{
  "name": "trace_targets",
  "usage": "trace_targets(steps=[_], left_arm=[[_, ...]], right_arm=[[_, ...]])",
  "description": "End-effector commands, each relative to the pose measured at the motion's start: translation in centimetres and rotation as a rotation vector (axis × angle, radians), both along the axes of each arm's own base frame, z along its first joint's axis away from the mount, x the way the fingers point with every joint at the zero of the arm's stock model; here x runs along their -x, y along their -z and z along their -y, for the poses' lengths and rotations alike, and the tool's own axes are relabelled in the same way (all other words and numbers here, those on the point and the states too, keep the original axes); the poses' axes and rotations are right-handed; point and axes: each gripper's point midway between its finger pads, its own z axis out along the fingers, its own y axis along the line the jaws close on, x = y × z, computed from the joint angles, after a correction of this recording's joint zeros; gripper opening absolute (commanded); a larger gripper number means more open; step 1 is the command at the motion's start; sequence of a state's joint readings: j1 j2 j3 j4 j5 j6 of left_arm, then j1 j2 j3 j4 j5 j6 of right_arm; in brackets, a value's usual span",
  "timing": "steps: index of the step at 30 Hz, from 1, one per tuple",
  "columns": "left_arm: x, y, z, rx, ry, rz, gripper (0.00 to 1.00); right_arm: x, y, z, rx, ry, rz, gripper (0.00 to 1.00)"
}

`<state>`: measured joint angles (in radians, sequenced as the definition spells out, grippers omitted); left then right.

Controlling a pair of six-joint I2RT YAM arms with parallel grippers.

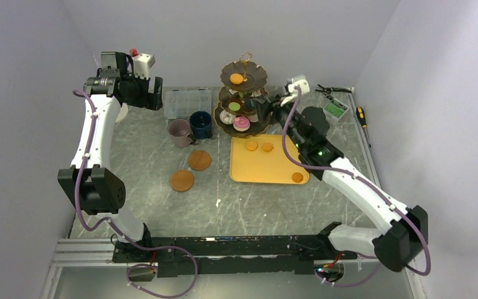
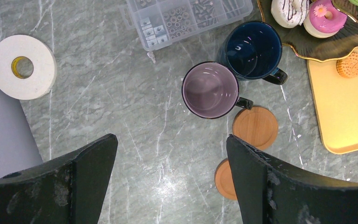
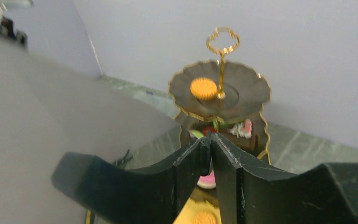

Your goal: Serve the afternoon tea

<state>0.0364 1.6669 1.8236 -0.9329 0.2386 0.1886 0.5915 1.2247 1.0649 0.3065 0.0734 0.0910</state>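
Observation:
The dark three-tier stand (image 1: 253,128) stands at the back centre. An orange macaron (image 1: 237,78) lies on its top tier, a green one (image 1: 234,106) in the middle, pink and white donuts (image 1: 241,123) at the bottom. Three orange macarons (image 1: 251,145) lie on the yellow tray (image 1: 264,167). The mauve mug (image 2: 209,89) and navy mug (image 2: 254,49) stand side by side, two brown coasters (image 2: 255,127) just in front. My left gripper (image 2: 171,140) hovers open, high above bare table left of the mugs. My right gripper (image 3: 210,138) is part open, empty, at the stand's right side, facing the top tier (image 3: 242,88).
A clear compartment box (image 2: 186,18) sits behind the mugs and a white tape roll (image 2: 22,66) lies to their left by the wall. Pliers (image 1: 331,90) and a screwdriver (image 1: 362,115) lie at the back right. Walls close in on three sides.

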Motion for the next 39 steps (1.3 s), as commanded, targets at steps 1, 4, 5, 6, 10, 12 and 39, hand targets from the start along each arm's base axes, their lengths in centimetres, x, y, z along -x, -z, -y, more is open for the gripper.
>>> trace_targets(steps=[1, 4, 5, 6, 10, 12, 39], left_arm=[[0.0, -2.3, 0.1, 0.019, -0.004, 0.055, 0.93], [0.1, -2.2, 0.1, 0.022, -0.005, 0.052, 0.93], [0.1, -2.2, 0.1, 0.021, -0.004, 0.053, 0.93], [0.1, -2.2, 0.1, 0.021, -0.004, 0.053, 0.93], [0.1, -2.3, 0.1, 0.025, -0.005, 0.054, 0.93], [0.1, -2.4, 0.1, 0.025, -0.005, 0.055, 0.93], [-0.4, -1.7, -0.1, 0.012, -0.009, 0.041, 0.93]], right_arm=[[1.5, 5.1, 2.2, 0.038, 0.059, -0.113, 0.6], [2.3, 9.0, 3.1, 0.071, 0.082, -0.189, 0.6], [2.5, 10.6, 3.4, 0.088, 0.09, -0.218, 0.6], [2.7, 11.8, 3.6, 0.095, 0.096, -0.239, 0.6], [2.7, 15.5, 4.3, 0.125, 0.128, -0.294, 0.6], [2.5, 17.0, 4.4, 0.141, 0.145, -0.307, 0.6], [-4.2, 24.3, 4.3, 0.2, 0.247, -0.349, 0.6]])
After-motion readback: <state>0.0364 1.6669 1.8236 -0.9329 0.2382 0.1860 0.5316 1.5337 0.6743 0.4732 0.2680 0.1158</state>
